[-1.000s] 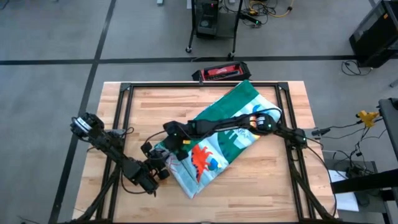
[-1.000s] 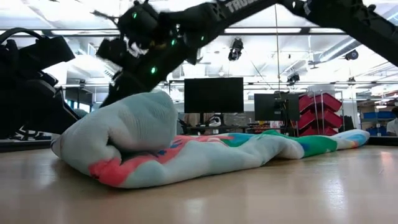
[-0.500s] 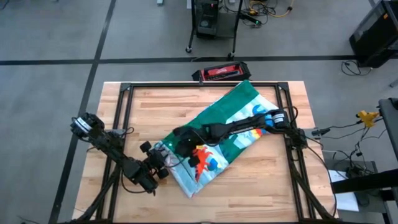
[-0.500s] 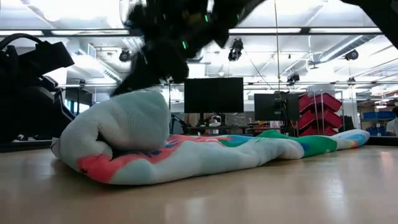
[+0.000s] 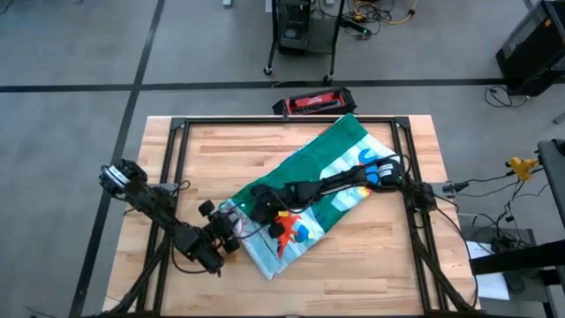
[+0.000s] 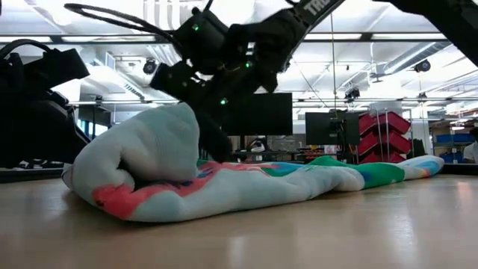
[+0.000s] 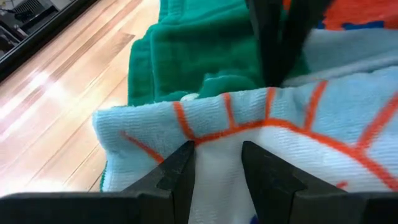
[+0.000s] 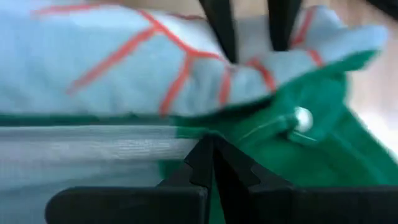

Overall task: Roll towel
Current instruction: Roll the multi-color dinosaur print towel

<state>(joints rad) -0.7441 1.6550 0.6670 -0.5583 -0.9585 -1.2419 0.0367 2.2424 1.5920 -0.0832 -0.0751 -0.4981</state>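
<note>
- Lying slantwise across the table (image 5: 221,150), the towel (image 5: 340,163) runs from the far right down to a rolled lump at the near middle.
- From table height the roll (image 6: 149,161) bulks up at the left of the cloth, and the flat rest trails off to the right; the fold inside the roll is hidden.
- The left gripper (image 5: 231,231) sits at the far-left end of the roll, its fingers (image 7: 180,177) parted around a fold of pale, red-lined cloth, gripping it.
- How deep that fold goes between the left fingers cannot be seen, since they are cut off at the picture's edge.
- The right gripper (image 5: 263,201) reaches in from the far right, over the towel, to the top of the roll.
- Its fingers (image 8: 208,163) are pressed together, with nothing between them, tip against green cloth.
- From table height the right gripper's tip is hidden behind the roll.
- The right arm covers part of the towel's middle from above.
- A red-and-black case (image 5: 313,102) lies off the table's far edge; what it is cannot be told.
</note>
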